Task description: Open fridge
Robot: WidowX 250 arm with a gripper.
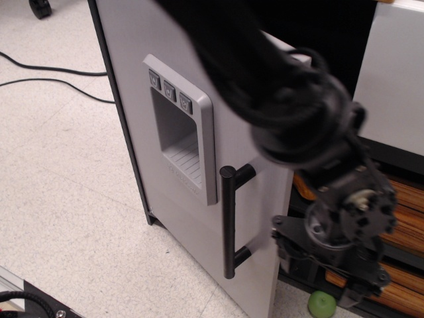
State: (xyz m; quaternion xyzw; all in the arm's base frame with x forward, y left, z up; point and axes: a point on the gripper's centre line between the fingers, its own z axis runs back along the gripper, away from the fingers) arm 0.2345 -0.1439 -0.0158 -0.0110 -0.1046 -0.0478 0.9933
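The fridge door point(132, 40) is a flat grey panel standing swung out from the dark cabinet behind it. Its three-button dispenser recess point(177, 129) and vertical black bar handle point(229, 222) show in full. My arm comes down from the top, blurred, past the door's free edge. My gripper point(321, 262) hangs low on the right, beside the door's edge and to the right of the handle, touching neither. Motion blur hides how its jaws stand.
A white-topped shelf unit point(391, 73) with wooden-slat bins point(405, 199) stands at the right. A green apple point(322, 305) lies on the floor below my gripper. Black cables point(53, 71) cross the floor at left. A dark base point(33, 301) sits at bottom left.
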